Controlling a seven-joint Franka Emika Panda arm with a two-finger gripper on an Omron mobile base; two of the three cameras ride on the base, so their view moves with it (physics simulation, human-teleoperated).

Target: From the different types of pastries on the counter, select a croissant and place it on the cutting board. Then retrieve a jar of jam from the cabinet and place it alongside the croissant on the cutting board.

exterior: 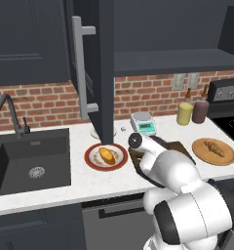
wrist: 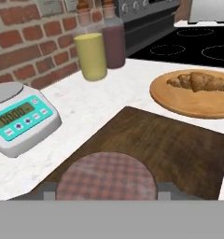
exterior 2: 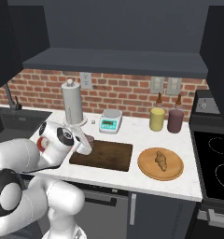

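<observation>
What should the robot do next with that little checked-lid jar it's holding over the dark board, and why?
Probably lower the jar a little and let go. The gripper is shut on it right over the cutting board's near end, which looks bare. The croissant lies on the round wooden plate, not on the board, so it would need moving afterwards.

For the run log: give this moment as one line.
gripper: shut on jar of jam | over cutting board | croissant: on round plate

Brown croissant on round plate, jam jar over dark cutting board
</observation>
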